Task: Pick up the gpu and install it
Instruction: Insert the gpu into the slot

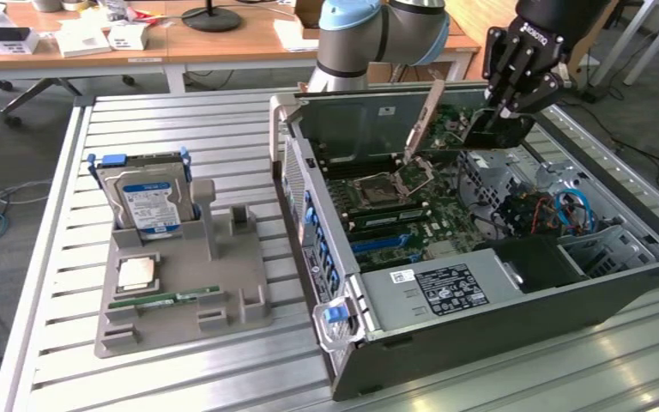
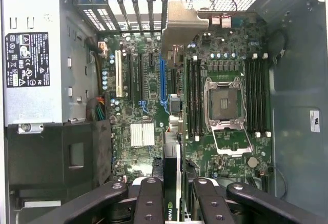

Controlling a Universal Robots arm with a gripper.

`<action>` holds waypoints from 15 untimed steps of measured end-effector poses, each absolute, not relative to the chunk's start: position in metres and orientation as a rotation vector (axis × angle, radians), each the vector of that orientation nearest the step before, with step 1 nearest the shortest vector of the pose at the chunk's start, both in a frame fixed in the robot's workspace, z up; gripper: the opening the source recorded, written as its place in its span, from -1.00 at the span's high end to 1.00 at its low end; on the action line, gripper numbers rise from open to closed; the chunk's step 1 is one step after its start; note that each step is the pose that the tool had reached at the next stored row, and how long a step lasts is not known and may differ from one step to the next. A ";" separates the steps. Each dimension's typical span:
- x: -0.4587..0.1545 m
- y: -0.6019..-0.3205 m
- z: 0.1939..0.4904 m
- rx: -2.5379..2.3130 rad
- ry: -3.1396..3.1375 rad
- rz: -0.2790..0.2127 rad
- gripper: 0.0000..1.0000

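Fingers (image 2: 151, 203) clamp gpu (image 2: 171, 183) above open computer case (image 1: 479, 326).

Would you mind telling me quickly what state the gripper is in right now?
Gripper: shut on the gpu, holding it edge-down above the motherboard.

Lighting evenly from above in the exterior view, bright and diffuse. Casting only soft, short shadows beside the grey holder (image 1: 229, 296) on the slatted table (image 1: 169, 120). Glinting mildly along the table slats. Falling off into darkness inside the computer case (image 1: 479, 336) near the drive bay. Washing out pale on the gpu (image 2: 184, 24) bracket in the wrist view; sinking into deep shadow around the black shroud (image 2: 56, 157). Bending straight case walls slightly toward the wrist view's edges.
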State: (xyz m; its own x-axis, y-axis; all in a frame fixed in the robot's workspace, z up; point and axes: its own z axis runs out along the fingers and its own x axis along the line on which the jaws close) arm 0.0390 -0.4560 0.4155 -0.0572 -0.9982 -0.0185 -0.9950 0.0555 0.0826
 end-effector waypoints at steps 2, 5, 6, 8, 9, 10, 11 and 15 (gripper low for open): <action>0.039 -0.456 0.415 2.134 -2.252 -0.105 0.47; 0.037 -0.456 0.414 2.153 -2.261 -0.077 0.47; 0.037 -0.456 0.413 2.159 -2.264 -0.067 0.47; 0.034 -0.456 0.412 2.168 -2.270 -0.052 0.47; 0.032 -0.456 0.412 2.169 -2.272 -0.049 0.47; 0.031 -0.456 0.411 2.170 -2.272 -0.048 0.47; 0.030 -0.456 0.411 2.170 -2.273 -0.048 0.47; 0.022 -0.456 0.409 2.171 -2.273 -0.047 0.47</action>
State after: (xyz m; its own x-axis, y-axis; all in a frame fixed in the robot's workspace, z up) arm 0.0217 -0.4559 0.4090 -0.0462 -0.9987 -0.0217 -0.9987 0.0457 0.0206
